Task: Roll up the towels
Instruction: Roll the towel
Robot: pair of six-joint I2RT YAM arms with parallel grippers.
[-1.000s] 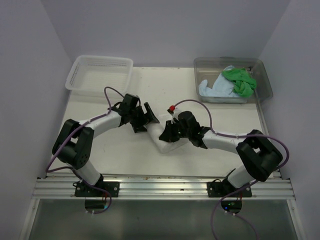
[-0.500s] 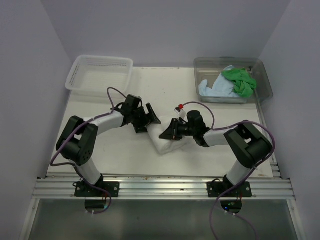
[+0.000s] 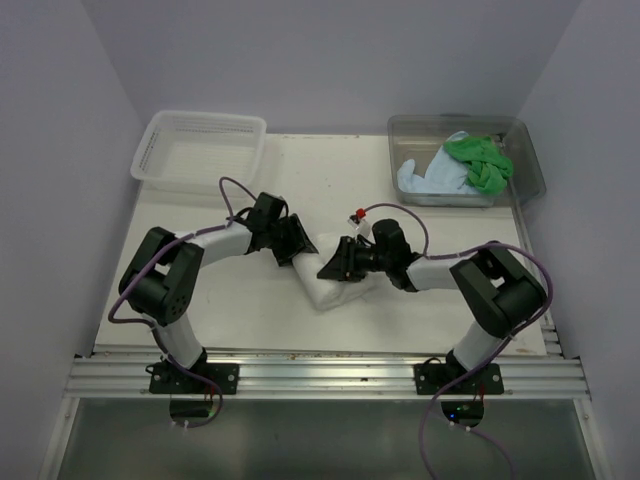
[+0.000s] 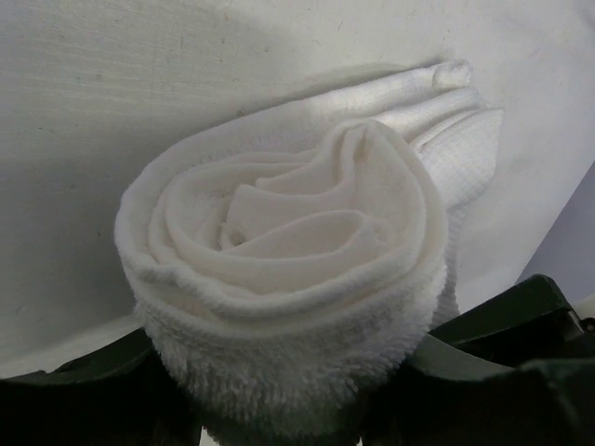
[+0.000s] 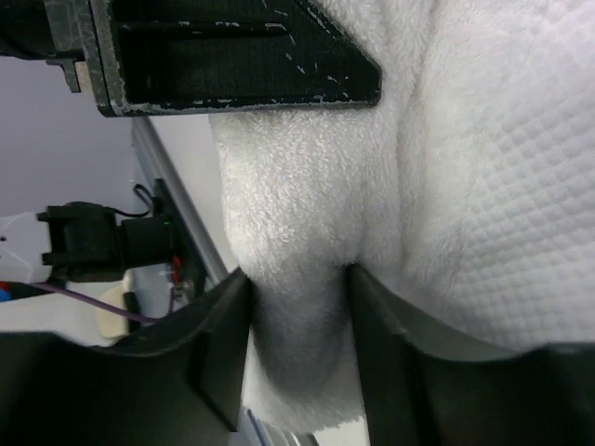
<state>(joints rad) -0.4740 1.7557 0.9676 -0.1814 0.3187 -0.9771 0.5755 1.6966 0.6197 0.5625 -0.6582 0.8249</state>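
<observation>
The white towel (image 3: 330, 288) lies on the table's middle, partly rolled. In the left wrist view its roll (image 4: 288, 260) shows end-on as a spiral. My left gripper (image 3: 297, 246) (image 4: 297, 381) has its jaws against both sides of the roll, shut on it. My right gripper (image 3: 336, 266) (image 5: 299, 316) is opening around a fold of the white towel (image 5: 465, 186), still between its fingers (image 5: 218, 353). The green towel (image 3: 480, 160) and the light blue towel (image 3: 424, 178) lie crumpled in the clear tub (image 3: 530, 150).
A white lattice basket (image 3: 200, 148) stands at the back left. The clear tub stands at the back right. The two wrists are close together over the towel; the left gripper's finger (image 5: 232, 56) shows at the top of the right wrist view.
My right wrist has turned at the towel, its elbow folding closer. My left gripper has shifted slightly right and down against the roll. The towel is more bunched.
</observation>
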